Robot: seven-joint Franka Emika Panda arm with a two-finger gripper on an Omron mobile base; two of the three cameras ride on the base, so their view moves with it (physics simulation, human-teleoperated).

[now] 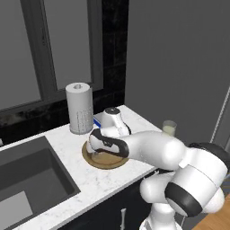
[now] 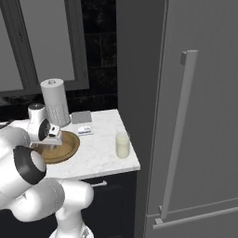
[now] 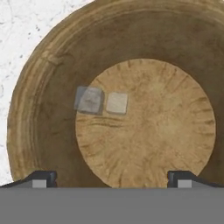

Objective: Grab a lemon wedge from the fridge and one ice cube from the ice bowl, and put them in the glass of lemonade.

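The ice bowl (image 3: pixel 39 87), a shallow brown wooden dish, lies under my hand. Two ice cubes rest on its flat floor: a greyer ice cube (image 3: pixel 89 99) and a paler one (image 3: pixel 117 103) just beside it. My gripper (image 3: pixel 111 179) hangs open just above the bowl, its fingertips (image 3: pixel 41 178) wide apart and nothing between them. From the base the gripper (image 2: pixel 49 142) sits over the bowl (image 2: pixel 69 145). The glass of lemonade (image 2: pixel 122 145) stands near the counter's right end. The fridge (image 2: pixel 204 93) is closed, so the lemon wedge is hidden.
A paper towel roll (image 1: pixel 80 108) stands just behind the bowl (image 1: pixel 108 162). A dark sink basin (image 1: pixel 27 179) lies to the left. A flat grey pad (image 2: pixel 81 116) and a small box (image 2: pixel 85 130) sit at the counter's back. The fridge handle (image 2: pixel 179 135) runs vertically.
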